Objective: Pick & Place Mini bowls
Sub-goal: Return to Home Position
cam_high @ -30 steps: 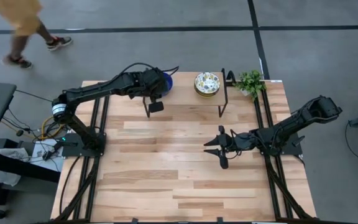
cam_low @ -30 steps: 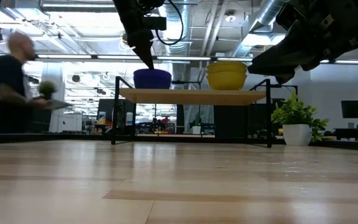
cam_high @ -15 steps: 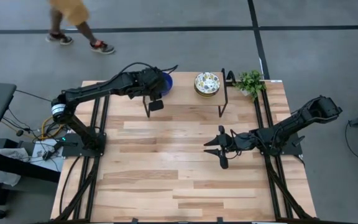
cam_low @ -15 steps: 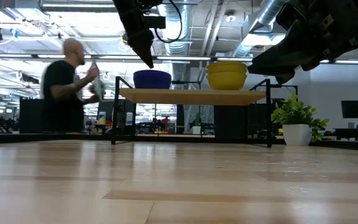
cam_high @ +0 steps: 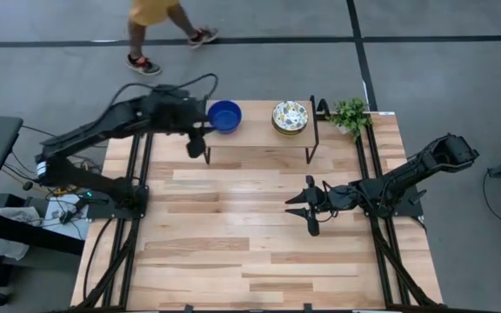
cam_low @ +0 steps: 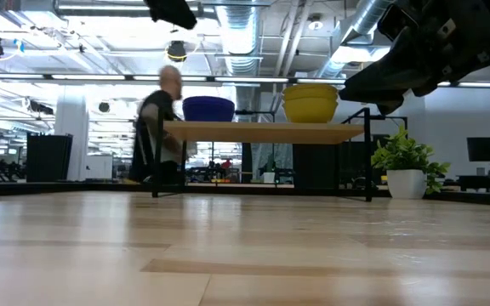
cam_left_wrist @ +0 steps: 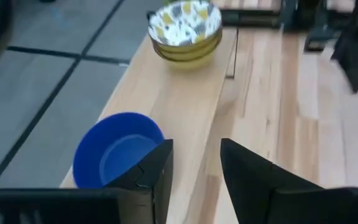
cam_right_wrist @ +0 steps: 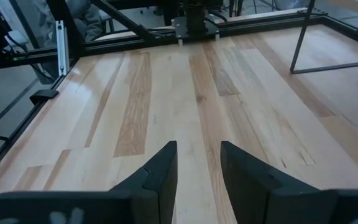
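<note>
Now: left end effector empty, fingers parted, just beside wooden shelf.
Bowls: cobalt-blue glossy bowls, cream floral stack, both on shelf.
Homing: retract high, clear of blue bowls.
Right end effector: parted, empty, over surface.

My left gripper hangs above the wooden shelf, its fingers parted with nothing between them. Near them a blue bowl sits on the plank (whether others nest beneath it, I cannot tell). Farther along stands a stack of floral bowls.
</note>
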Controlling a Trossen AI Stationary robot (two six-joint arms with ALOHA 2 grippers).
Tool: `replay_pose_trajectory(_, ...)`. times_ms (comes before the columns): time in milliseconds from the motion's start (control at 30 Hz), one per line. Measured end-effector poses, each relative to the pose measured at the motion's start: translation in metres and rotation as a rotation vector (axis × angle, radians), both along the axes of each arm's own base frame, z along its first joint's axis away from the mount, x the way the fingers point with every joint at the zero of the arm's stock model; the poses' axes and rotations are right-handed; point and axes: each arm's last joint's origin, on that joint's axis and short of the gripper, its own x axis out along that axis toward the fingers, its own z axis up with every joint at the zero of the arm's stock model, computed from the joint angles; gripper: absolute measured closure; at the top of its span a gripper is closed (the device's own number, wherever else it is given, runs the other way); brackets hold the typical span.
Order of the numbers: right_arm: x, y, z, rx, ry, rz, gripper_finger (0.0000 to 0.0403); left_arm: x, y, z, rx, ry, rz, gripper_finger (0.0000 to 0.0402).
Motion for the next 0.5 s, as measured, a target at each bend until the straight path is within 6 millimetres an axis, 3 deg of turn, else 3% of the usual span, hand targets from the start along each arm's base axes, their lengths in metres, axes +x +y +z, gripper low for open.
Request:
replay_pose_trajectory(167, 0.0, 0.0, 0.0, 0.0, 0.0, -0.001, 0.0291, -0.033, -0.013, -0.009, -0.037, -0.111, -0.007, 0.027)
replay_pose_trajectory(333, 0.0, -0.001, 0.0, -0.006, 0.0, -0.002, 0.0291, -0.046, -0.025, -0.043, -0.092, -0.197, -0.146, 0.027)
replay_pose_trajectory(500, 0.002, -0.003, 0.003, -0.016, -0.03, -0.01, 0.0291, -0.05, -0.029, -0.082, -0.135, -0.268, -0.155, 0.027)
